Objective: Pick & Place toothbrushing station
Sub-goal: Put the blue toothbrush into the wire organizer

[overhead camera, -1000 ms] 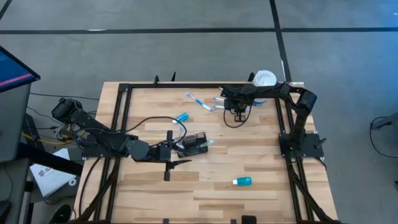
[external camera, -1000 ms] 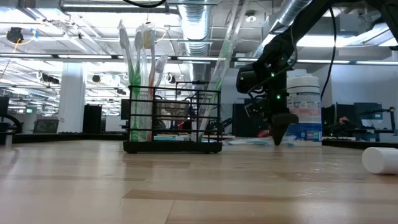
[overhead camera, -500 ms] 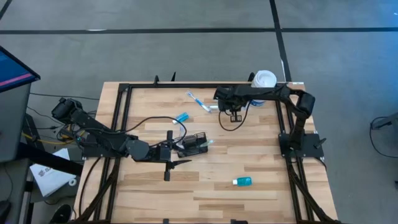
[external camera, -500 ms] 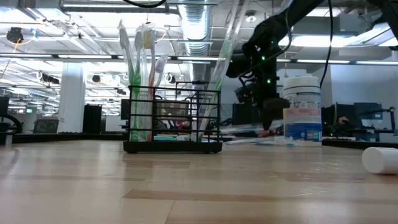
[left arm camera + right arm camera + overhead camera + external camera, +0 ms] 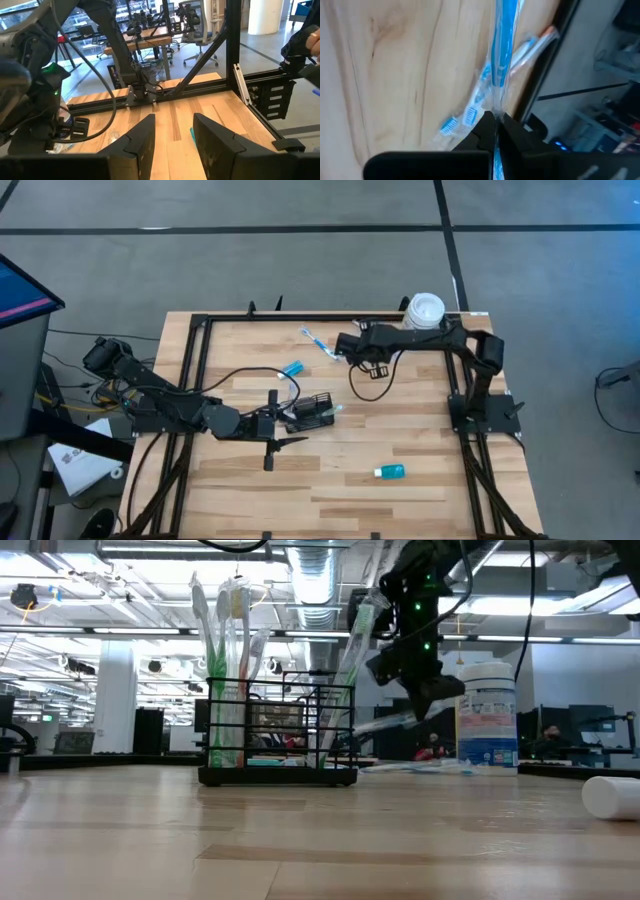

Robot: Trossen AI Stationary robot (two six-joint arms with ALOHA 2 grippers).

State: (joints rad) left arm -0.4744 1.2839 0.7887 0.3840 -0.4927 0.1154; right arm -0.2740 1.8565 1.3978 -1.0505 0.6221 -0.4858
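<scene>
Pinched only at its wrapper's edge between the right gripper's (image 5: 494, 131) closed jaws, the packaged blue toothbrush (image 5: 503, 45) might slip free.

Right gripper (image 5: 493, 122) pinched on a wrapped blue toothbrush (image 5: 503, 45) above wooden table (image 5: 395, 75)

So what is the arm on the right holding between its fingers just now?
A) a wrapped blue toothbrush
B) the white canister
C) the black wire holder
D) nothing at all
A: the right gripper is shut on a wrapped blue toothbrush, lifted off the table; the white canister stands untouched, and the wire holder sits by the left gripper.
</scene>
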